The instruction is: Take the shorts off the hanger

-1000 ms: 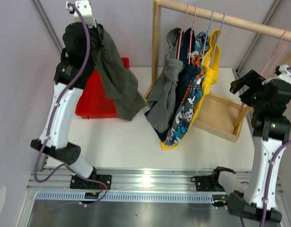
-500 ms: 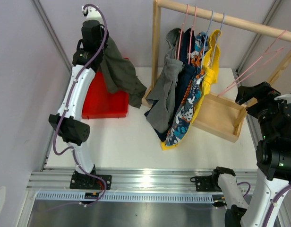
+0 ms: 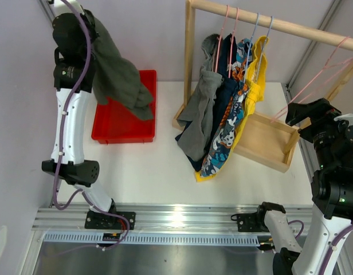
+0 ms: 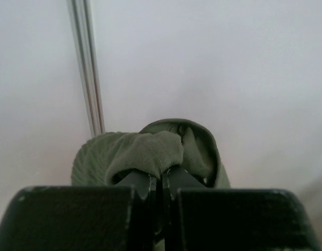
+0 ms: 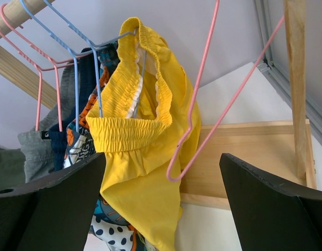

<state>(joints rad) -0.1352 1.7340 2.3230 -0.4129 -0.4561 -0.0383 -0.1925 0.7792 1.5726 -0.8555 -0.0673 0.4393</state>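
Two grippers. Left gripper [image 4: 162, 180]: clamped tight on the dark olive shorts [image 3: 116, 74], held high, well left of the wooden rack [image 3: 189, 57]. On the rack hang the grey shorts [image 3: 202, 109], navy shorts [image 3: 224, 91], cartoon-print shorts [image 3: 225, 140] and yellow shorts [image 3: 258, 80]. Right gripper [image 5: 163, 193]: spread wide, gripping nothing, at the rack's right end.

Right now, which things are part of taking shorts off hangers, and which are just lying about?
Part of the job: olive shorts, clamped in the left claw; grey shorts, navy shorts, cartoon-print shorts and yellow shorts, all hung up; the open right claw; the red bin.
Just about: empty pink hanger, wooden rack.
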